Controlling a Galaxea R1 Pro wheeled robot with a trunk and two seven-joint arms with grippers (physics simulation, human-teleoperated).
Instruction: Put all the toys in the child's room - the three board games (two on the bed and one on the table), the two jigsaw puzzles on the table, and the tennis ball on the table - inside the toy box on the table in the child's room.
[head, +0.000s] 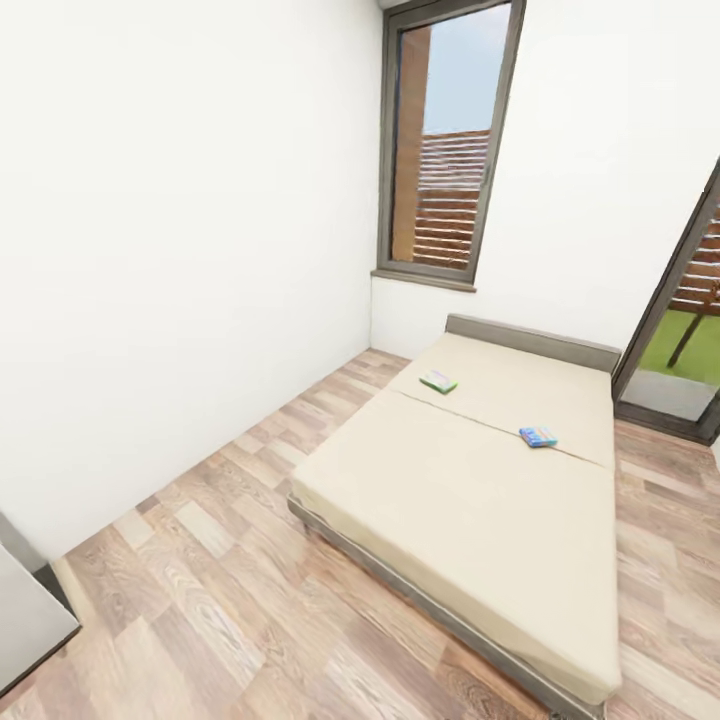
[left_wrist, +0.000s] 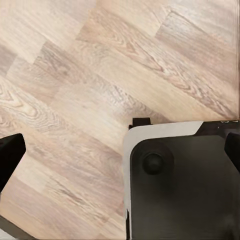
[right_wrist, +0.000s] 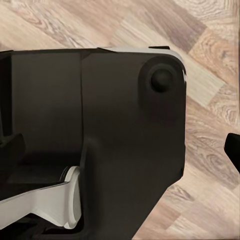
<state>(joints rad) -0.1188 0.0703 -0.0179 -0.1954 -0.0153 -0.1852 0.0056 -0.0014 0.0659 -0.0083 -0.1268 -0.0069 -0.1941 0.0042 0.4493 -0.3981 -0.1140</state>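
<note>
Two board games lie on the bed (head: 460, 500), well ahead of me in the head view. One is a green-edged pale box (head: 438, 381) near the headboard side; the other is a blue box (head: 538, 436) toward the right of the mattress. My left gripper (left_wrist: 121, 151) hangs open over the wood floor and my own dark base, with nothing between its fingers (left_wrist: 10, 155). The right gripper (right_wrist: 122, 149) is open too, above the base. The table's toys and the toy box are out of view.
Wood-plank floor (head: 230, 560) runs between the white left wall and the bed. A pale grey furniture corner (head: 25, 615) juts in at the lower left. A tall window (head: 450, 140) stands behind the bed, and a glass door (head: 680, 340) is at the right.
</note>
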